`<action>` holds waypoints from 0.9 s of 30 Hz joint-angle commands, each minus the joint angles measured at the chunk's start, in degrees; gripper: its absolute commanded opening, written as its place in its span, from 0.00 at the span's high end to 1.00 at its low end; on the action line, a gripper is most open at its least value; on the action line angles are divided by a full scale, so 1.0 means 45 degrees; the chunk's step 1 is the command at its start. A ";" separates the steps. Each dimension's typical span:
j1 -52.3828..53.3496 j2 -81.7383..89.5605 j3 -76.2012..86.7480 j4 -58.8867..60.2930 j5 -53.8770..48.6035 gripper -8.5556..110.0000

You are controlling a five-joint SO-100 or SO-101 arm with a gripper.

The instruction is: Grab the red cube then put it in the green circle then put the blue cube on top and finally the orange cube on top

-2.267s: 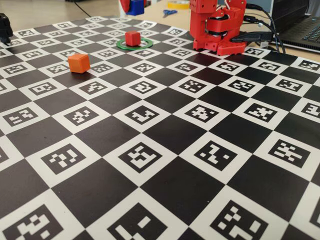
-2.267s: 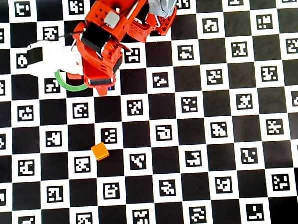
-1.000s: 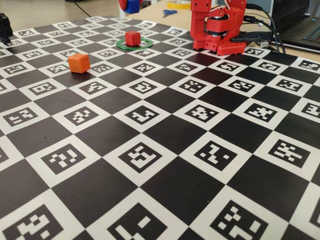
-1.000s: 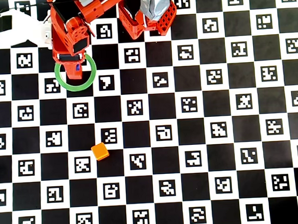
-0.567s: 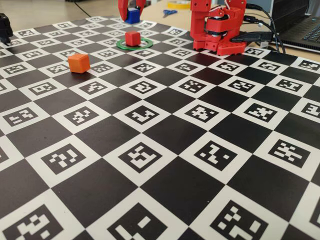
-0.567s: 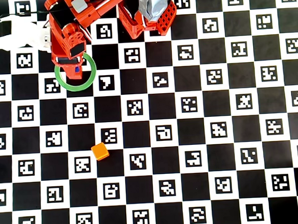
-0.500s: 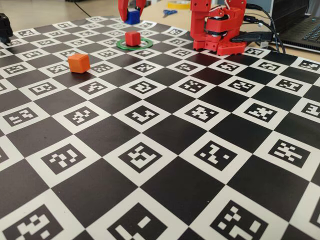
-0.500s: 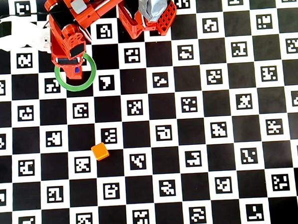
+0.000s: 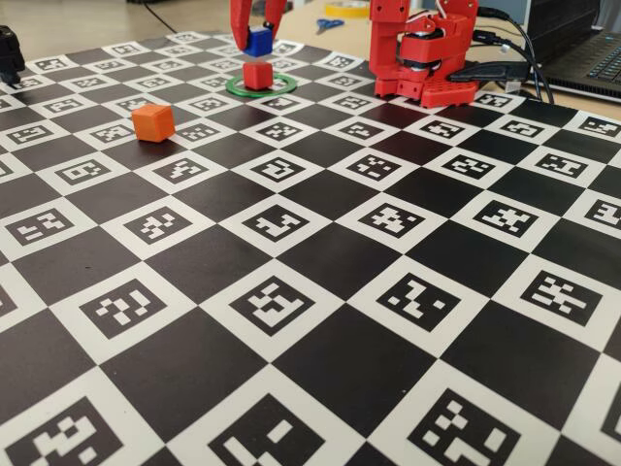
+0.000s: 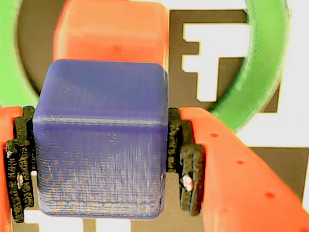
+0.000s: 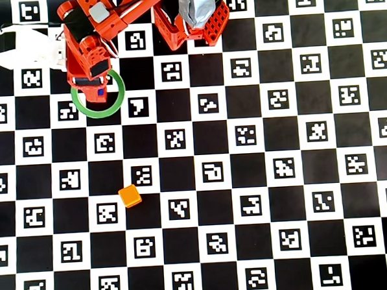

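Note:
The red cube (image 9: 257, 76) sits inside the green circle (image 9: 236, 87) at the far side of the board. My gripper (image 9: 258, 41) is shut on the blue cube (image 9: 258, 42) and holds it just above the red cube, with a small gap. In the wrist view the blue cube (image 10: 101, 140) fills the space between the black pads (image 10: 186, 159), with the red cube (image 10: 113, 31) below and the green circle (image 10: 260, 72) around it. The orange cube (image 9: 152, 122) lies apart on the board, also in the overhead view (image 11: 130, 196). From overhead the arm hides the red cube; the green circle (image 11: 115, 105) and a bit of the blue cube (image 11: 100, 93) show.
The red arm base (image 9: 422, 53) stands at the far right of the fixed view, with cables and a laptop behind it. A black object (image 9: 10, 53) sits at the far left edge. The checkerboard (image 9: 320, 291) with printed markers covers the table.

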 commanded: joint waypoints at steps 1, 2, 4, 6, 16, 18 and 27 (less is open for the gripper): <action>0.0059 0.0117 -0.0059 -0.0195 0.0078 0.82; 0.0059 0.0117 -0.0020 -0.0234 0.0098 0.82; 0.0039 0.0117 0.0039 -0.0293 0.0098 0.82; 0.0039 0.0117 0.0078 -0.0312 0.0098 0.82; 0.0039 0.0039 0.0254 -0.0645 0.0078 0.82; 0.0039 0.0020 0.0312 -0.0703 0.0078 0.82; 0.0059 -0.0098 0.0332 -0.0879 0.0039 0.82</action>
